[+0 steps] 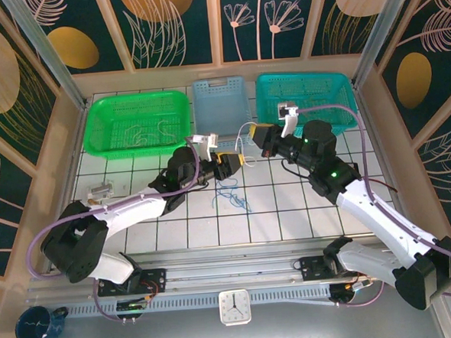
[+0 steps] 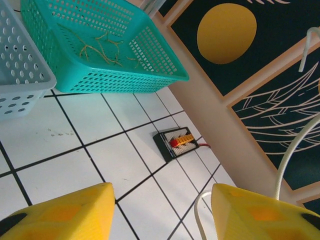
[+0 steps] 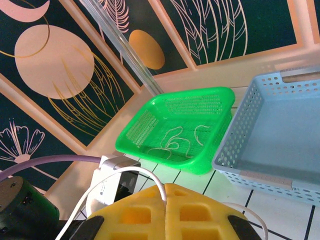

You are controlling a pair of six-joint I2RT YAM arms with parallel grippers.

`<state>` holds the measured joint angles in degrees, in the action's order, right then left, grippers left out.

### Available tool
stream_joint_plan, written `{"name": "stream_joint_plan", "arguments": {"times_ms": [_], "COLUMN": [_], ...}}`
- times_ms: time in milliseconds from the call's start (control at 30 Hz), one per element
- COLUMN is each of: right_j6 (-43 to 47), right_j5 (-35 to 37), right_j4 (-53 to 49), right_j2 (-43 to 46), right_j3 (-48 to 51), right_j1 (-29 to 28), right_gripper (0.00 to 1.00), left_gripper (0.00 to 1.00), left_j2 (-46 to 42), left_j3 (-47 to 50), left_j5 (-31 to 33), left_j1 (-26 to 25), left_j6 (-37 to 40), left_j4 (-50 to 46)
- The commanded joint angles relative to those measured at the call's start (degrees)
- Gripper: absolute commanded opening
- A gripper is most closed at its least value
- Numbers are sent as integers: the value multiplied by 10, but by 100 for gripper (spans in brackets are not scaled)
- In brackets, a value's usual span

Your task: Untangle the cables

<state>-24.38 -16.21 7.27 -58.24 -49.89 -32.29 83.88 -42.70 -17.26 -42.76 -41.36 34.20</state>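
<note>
1. White tiled table (image 1: 289, 211) had black grid lines and patterned wall panels around it.
2. Left arm (image 1: 129, 213) reached in from the near left toward table centre. Right arm (image 1: 366, 206) reached in from the near right, also toward centre.
3. Three baskets stood in a row at the far edge: green basket (image 1: 97, 131) on the left, pale blue basket (image 1: 220, 108) in the middle, teal basket (image 1: 304, 75) on the right.
4. Left gripper (image 1: 233, 162) (image 2: 161, 192) sat over mid-table. Its yellow fingers were apart and released, with bare tile in the gap.
5. Right gripper (image 1: 248, 129) (image 3: 165, 192) was just in front of the pale blue basket. Its fingers were clenched together, pinching the white cable.
6. White cable (image 1: 242, 149) (image 3: 150, 175) came out of the right gripper's finger seam and hung down between the two grippers. In the left wrist view it (image 2: 295, 150) ran just beside one finger; could not tell if it touched.
7. Dark blue cable (image 1: 231, 193) lay as a loose squiggle on the tiles at centre, just nearer than the left gripper and apart from both grippers.
8. Tan cable (image 2: 102, 50) lay inside the teal basket.
9. Whitish cords (image 1: 143, 132) (image 3: 175, 140) lay inside the green basket.
10. Clock (image 1: 235, 306) sat at the near edge between the arm bases.
11. Dark mug (image 1: 37, 324) stood at the near left corner, off the tiles.
12. Small black board (image 2: 177, 144) lay on a tile near the right wall.
</note>
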Motion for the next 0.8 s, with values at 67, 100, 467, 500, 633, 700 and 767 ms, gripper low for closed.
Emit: {"name": "stream_joint_plan", "arguments": {"times_ms": [67,100,467,500,633,700,767], "right_j6": [-4,-4,-5,-5,-4,-4,-2], "right_j5": [3,3,6,6,7,8,11], "right_j4": [25,25,25,25,25,25,24], "right_j2": [10,10,14,15,17,16,19], "right_j3": [-12,-12,-13,-12,-13,-13,-11], "right_j1": [-8,-8,-9,-9,-9,-9,-9], "right_gripper": [0,0,0,0,0,0,0], "left_gripper": [48,48,40,38,29,21,12], "left_j2": [8,9,14,14,16,17,16], "left_j3": [-9,-8,-10,-10,-10,-10,-10], "left_j5": [-19,-20,-23,-24,-30,-30,-29], "left_j1": [1,1,1,0,1,0,1], "left_j6": [-11,-12,-14,-15,-17,-18,-18], "left_j4": [43,44,50,51,57,58,58]}}
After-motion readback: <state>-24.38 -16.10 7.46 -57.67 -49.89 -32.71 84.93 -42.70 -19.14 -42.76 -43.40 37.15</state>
